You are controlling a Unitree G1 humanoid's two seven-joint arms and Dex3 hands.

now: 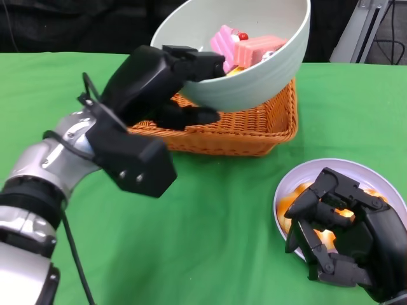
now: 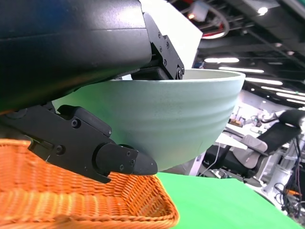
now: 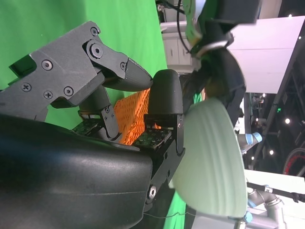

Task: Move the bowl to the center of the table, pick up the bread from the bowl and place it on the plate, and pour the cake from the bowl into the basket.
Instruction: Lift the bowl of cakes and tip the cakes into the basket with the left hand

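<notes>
Your left hand point(image 1: 166, 82) clamps rim of bowl point(image 1: 254, 70), fingers inside and under, bowl lifted and tilted above basket point(image 1: 248, 127). Pink cake point(image 1: 245, 47) inside bowl. Your right hand point(image 1: 340, 238) over plate point(image 1: 299, 184) near basket, fingers curled; bread point(image 1: 289, 203) possibly beneath, grip unclear.

head: I look down at table point(image 1: 210, 241) | left wrist: close, level under bowl point(image 2: 162, 119) | right wrist: close, turned sideways | all three share bowl and basket point(image 1: 248, 130)
</notes>
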